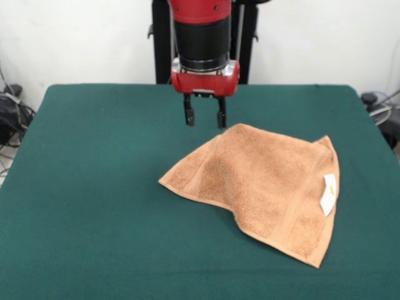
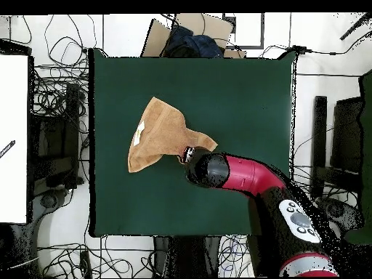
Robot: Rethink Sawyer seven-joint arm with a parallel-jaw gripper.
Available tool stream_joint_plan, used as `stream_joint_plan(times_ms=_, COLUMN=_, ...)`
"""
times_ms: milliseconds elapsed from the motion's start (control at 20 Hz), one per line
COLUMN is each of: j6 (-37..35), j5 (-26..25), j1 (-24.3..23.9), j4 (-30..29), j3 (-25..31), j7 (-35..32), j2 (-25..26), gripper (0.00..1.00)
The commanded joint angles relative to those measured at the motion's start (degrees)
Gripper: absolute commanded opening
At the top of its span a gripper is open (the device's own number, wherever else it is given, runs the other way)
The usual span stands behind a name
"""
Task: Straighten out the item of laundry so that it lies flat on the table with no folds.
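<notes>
The orange towel [image 1: 262,187] lay rumpled right of centre on the green table [image 1: 94,206], its white label [image 1: 329,194] at the right edge. Behind it, upper centre, the gripper [image 1: 204,116] hung with fingers apart, empty, just above the towel's far corner.

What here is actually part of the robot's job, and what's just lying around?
Part of the job:
towel, folded over, not flat
green table
gripper, open, by the towel's far corner

Just lying about:
cables
cardboard box
</notes>
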State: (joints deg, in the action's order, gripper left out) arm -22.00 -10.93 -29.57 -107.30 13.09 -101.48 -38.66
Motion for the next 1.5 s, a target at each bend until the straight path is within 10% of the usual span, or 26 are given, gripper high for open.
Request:
stream_joint_plan(times_ms=50, j6=-1.81, j5=-4.72, j1=-2.05, j4=2.08, j3=1.46, j7=2.55, j2=5.03, gripper=1.00)
stream_joint_plan(times_ms=1500, j6=0.69, j5=-4.73, j1=2.92, j4=7.40, j3=0.01, j7=-3.71, j2=9.80, gripper=1.00)
